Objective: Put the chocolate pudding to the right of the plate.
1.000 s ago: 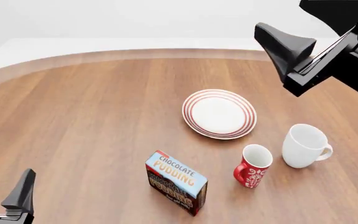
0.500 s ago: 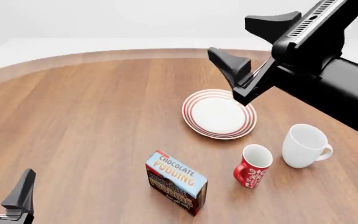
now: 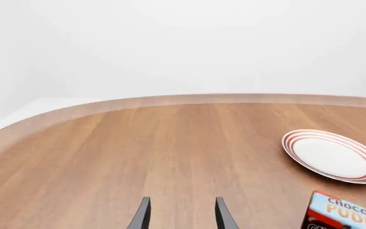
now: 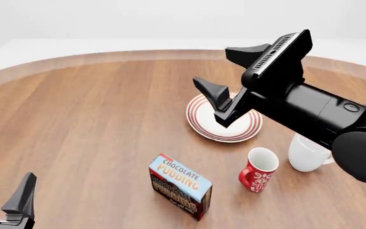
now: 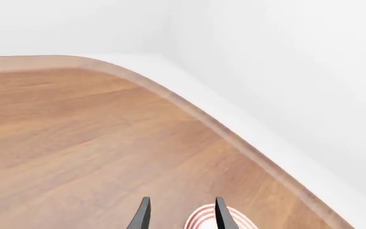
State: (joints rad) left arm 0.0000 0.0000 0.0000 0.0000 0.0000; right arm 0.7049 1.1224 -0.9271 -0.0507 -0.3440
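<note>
Chocolate pudding [image 4: 180,186] | nearer than right gripper [image 4: 228,74] | gripper spread, empty, above plate [image 4: 203,125]

"CHOCOLATE PUDDING" on chocolate pudding [image 4: 180,184] top

Red patterned mug [image 4: 258,170] is standing upright on wooden table [image 4: 94,124], near-right. Plain white mug [image 4: 305,157] is sitting just right of it, partly hidden.

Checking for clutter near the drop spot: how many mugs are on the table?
2: red patterned mug in front of the plate; white mug to its right, partly hidden by the right arm.
</note>
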